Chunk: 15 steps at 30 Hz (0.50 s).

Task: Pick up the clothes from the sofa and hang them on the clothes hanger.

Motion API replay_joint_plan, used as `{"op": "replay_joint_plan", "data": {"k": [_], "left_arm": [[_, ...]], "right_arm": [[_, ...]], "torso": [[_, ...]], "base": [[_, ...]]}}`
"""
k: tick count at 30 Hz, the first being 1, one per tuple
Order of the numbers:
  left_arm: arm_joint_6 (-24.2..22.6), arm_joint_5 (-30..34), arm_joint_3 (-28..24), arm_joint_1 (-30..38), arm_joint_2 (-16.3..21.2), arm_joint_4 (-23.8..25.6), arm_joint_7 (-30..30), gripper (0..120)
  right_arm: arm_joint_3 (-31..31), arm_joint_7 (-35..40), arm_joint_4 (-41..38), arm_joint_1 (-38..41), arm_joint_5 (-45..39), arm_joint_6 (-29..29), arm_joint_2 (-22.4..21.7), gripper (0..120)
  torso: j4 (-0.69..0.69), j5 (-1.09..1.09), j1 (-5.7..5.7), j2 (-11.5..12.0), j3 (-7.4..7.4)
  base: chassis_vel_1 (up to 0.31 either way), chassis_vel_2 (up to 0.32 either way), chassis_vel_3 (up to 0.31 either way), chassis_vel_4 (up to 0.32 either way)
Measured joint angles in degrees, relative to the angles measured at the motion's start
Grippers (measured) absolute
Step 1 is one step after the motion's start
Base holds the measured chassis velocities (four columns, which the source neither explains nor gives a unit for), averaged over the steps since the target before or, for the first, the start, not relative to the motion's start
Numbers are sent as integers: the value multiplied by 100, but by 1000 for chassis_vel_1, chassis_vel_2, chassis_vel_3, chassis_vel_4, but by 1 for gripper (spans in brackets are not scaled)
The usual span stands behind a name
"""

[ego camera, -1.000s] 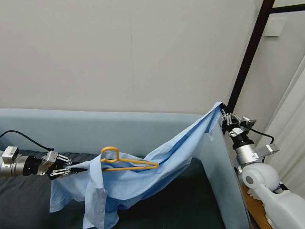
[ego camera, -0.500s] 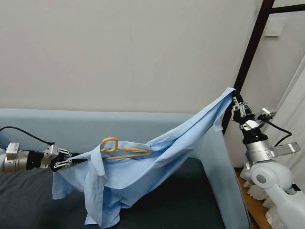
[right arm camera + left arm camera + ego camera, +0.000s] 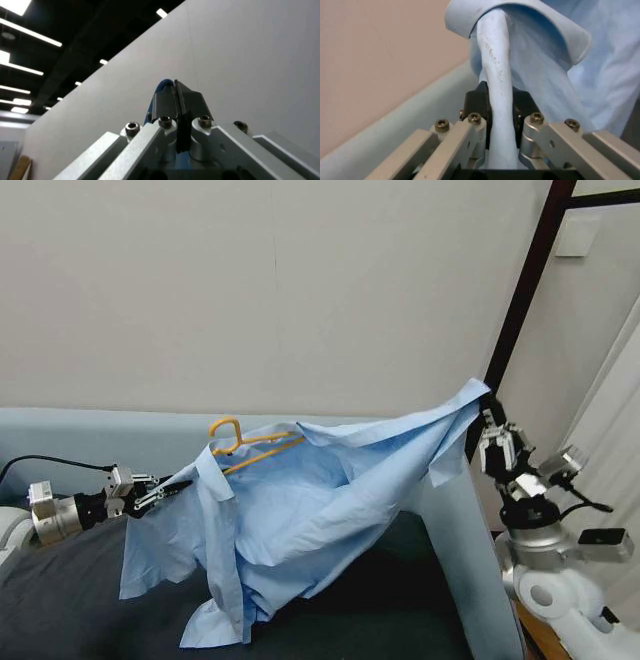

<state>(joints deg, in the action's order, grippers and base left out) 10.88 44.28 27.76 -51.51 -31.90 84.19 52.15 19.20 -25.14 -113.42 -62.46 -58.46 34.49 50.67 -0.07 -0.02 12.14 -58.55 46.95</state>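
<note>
The left gripper (image 3: 176,487) is clenched on a rolled edge of the light-blue shirt (image 3: 330,510) at the left. The right gripper (image 3: 487,425) pinches a raised corner of it at the right. The shirt hangs stretched between them above the sofa (image 3: 70,442) (an orange hanger (image 3: 250,442) sits tucked in its upper left part).

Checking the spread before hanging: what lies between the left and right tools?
In the head view, the blue shirt stretches from left tool to right tool, with a yellow hanger partly inside it.
</note>
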Motion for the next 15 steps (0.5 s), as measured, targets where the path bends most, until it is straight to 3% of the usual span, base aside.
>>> {"op": "replay_joint_plan", "data": {"k": [7, 13, 15], "left_arm": [[231, 469, 37, -124, 48, 447, -530, 6], [368, 705, 98, -266, 48, 911, -742, 6], [368, 707, 113, -292, 53, 969, -739, 6]], "right_arm": [[-280, -513, 545, -270, 840, 241, 184, 0], [-557, -628, 1629, -281, 2380, 358, 452, 0], [-589, -616, 1803, -276, 2669, 357, 487, 5]], "torso": [[0, -1, 0, 0, 0], [1, -1, 0, 0, 1], [1, -1, 0, 0, 1]], "base": [[0, 0, 0, 0], [0, 0, 0, 0], [0, 0, 0, 0]]}}
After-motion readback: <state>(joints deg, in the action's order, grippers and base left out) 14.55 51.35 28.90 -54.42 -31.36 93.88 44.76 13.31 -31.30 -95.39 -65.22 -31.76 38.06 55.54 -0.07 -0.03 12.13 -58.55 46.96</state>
